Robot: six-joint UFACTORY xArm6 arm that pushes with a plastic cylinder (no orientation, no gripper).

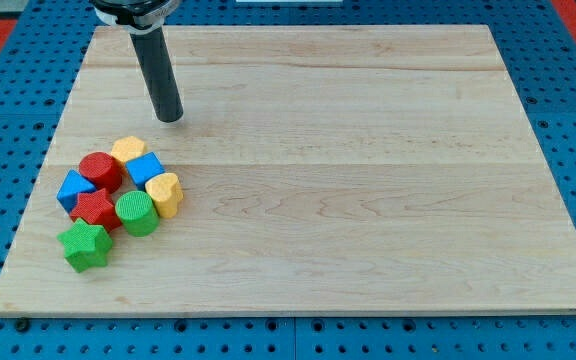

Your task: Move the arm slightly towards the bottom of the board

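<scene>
The wooden tabletop (pixel 368 180) stretches wide to the view's right of my tool, a plain dark rod with nothing to open or close and nothing held, whose tip (pixel 171 118) rests on the wood near the view's top left. Below the tip, apart from it, huddle eight touching blocks: green star (pixel 85 245), green cylinder (pixel 136 212), red star (pixel 95 208), red cylinder (pixel 100 170), two blue blocks (pixel 74 188) (pixel 145 167), yellow heart (pixel 166 193), and nearest, a yellow block (pixel 127 149).

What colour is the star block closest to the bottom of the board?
Green. The green star sits lowest in the cluster, seen in the camera view, far below my tip.
</scene>
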